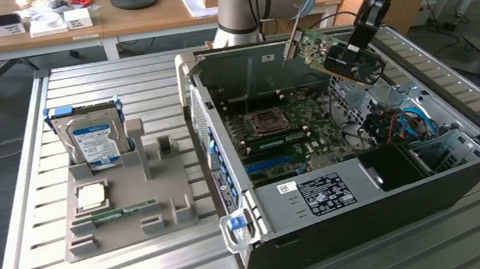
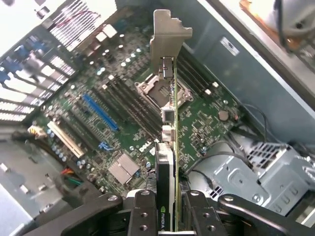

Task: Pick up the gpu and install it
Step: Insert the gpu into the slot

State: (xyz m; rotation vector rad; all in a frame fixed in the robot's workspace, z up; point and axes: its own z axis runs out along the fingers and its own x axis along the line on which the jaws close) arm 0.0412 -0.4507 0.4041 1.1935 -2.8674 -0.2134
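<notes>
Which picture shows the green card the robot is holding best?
The exterior view: the gpu shows its broad face there, tilted, held by the gripper above the open case. The wrist view sees it edge-on, a thin strip with its silver bracket, between the fingers.

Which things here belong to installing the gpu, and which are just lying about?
Part of the job:
- gpu, clamped in the gripper above the open computer case
- motherboard inside the case

Lying about:
- hard drive, standing in the grey holder
- RAM stick and square chip on that holder
</notes>
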